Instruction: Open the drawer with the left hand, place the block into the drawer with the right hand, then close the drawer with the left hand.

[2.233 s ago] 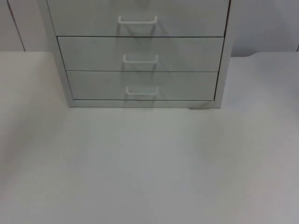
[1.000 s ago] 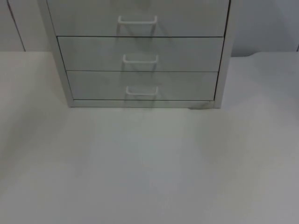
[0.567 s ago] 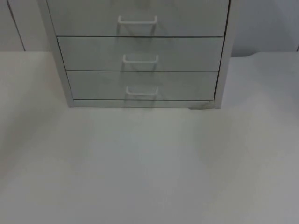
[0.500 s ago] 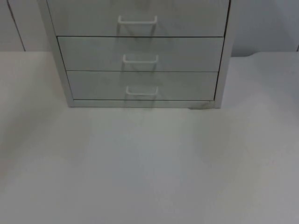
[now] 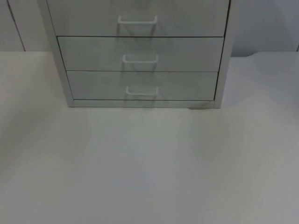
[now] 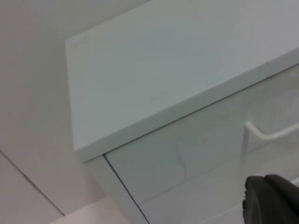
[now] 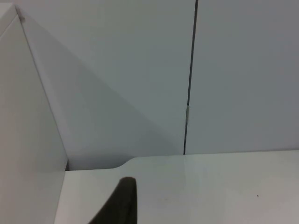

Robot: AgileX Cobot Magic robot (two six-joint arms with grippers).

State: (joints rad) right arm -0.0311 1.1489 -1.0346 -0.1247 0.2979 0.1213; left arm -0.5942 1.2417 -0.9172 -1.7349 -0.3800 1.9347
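1. Drawer cabinet [image 5: 140,51] at table's [image 5: 149,163] far edge, all three drawers closed; no block visible.
2. Left gripper [image 6: 271,198] away from top handle [image 6: 266,135] — fingers: cannot tell; may miss handle.
3. Right gripper [image 7: 119,203] waits beside cabinet — fingers: cannot tell.

Only the faint shading on the counter [image 5: 140,163] in front of the drawer cabinet [image 5: 140,56] shifts slightly from picture to picture; no object or drawer changes position.
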